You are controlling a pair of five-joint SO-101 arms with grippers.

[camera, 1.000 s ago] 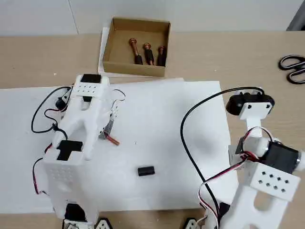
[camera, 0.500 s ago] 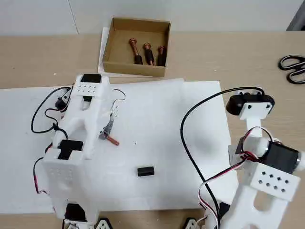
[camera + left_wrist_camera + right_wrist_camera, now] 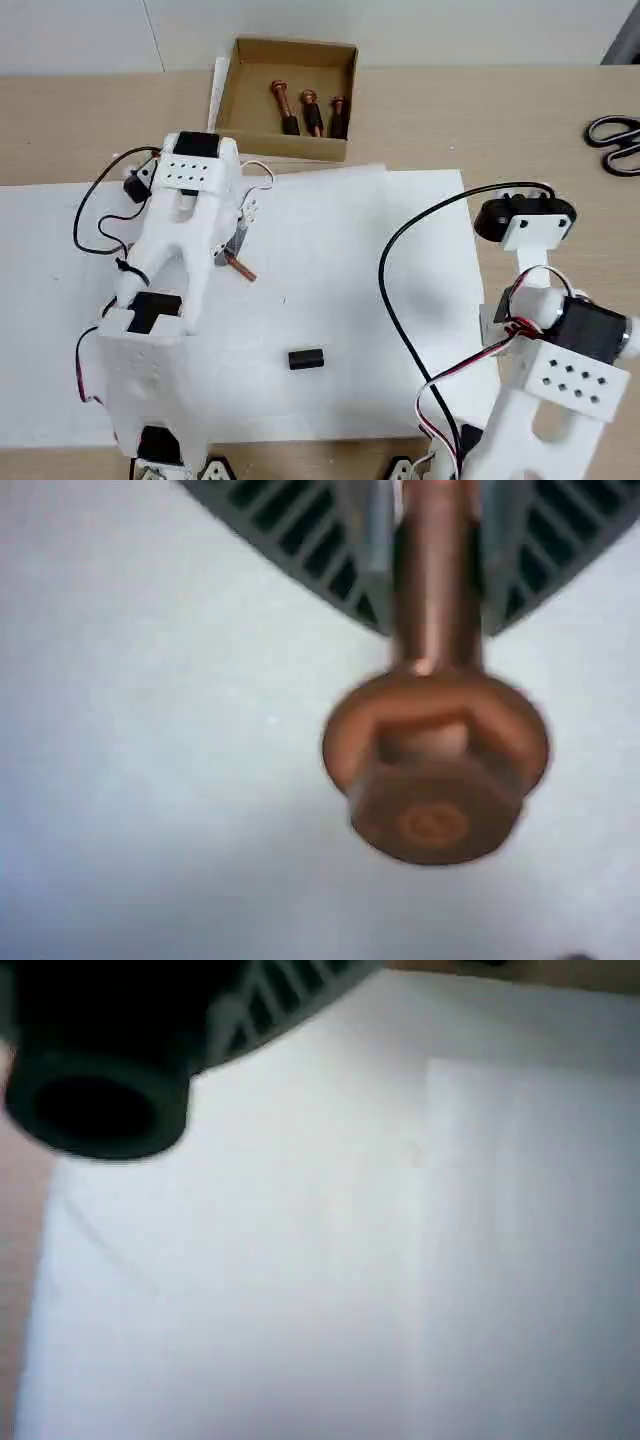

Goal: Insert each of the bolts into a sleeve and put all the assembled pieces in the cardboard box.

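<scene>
Currently the left arm's jaws are clenched on the shank of a copper bolt (image 3: 435, 770), head end free; this bolt is over the white sheet (image 3: 350, 250), near the cardboard box (image 3: 285, 145) on its arm-facing side; three assembled pieces (image 3: 310, 112) lie side by side inside the box; a loose sleeve (image 3: 306, 357) lies on the sheet, well apart from the box; the right arm's jaws grasp a second sleeve (image 3: 95, 1105), black, open end outward; scissors (image 3: 615, 143) rest on the bench (image 3: 450, 110), well apart from the box.
</scene>
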